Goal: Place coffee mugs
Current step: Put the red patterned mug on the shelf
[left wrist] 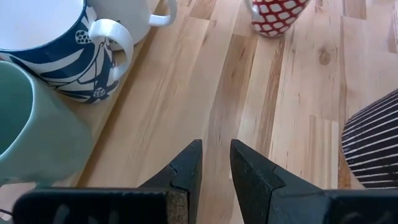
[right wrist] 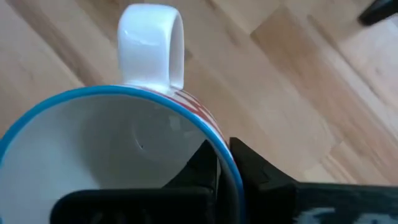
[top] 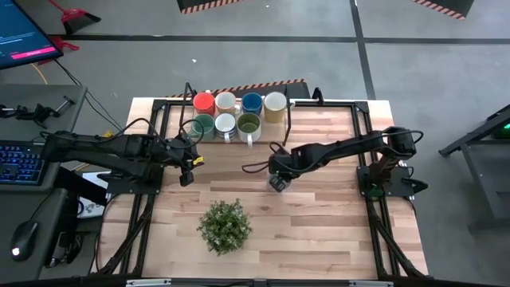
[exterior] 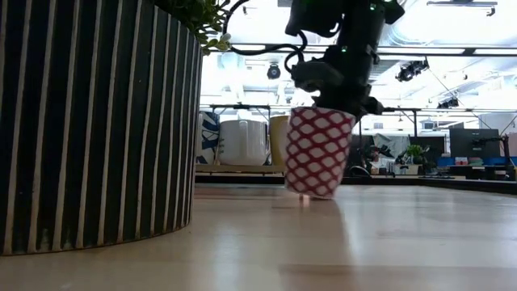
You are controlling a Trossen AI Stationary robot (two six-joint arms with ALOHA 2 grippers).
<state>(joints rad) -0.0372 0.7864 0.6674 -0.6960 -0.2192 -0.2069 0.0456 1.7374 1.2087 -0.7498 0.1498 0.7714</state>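
Several coffee mugs stand in two rows at the table's far middle, among them an orange one [top: 204,101], a blue one [top: 252,102], a teal one [top: 202,124] and an olive-green one [top: 249,124]. At the table's middle, my right gripper [top: 277,183] is shut on a red-and-white lattice mug [exterior: 318,152] with a blue rim. My left gripper [top: 188,163] hovers left of the rows, its fingers [left wrist: 214,168] slightly open with nothing between them. My right gripper pinches the lattice mug's wall at the rim [right wrist: 225,163], one finger inside the mug and one outside, a little to the side of the white handle [right wrist: 152,43]. The fingers come steeply from above. The mug hangs slightly tilted, its base [exterior: 307,192] at or just above the tabletop.
A bushy potted plant [top: 225,226] in a striped pot [exterior: 97,121] stands near the table's front middle. Black frame rails [top: 159,119] run along the table's left, right and far sides. Bare wood lies between the plant and the mug rows.
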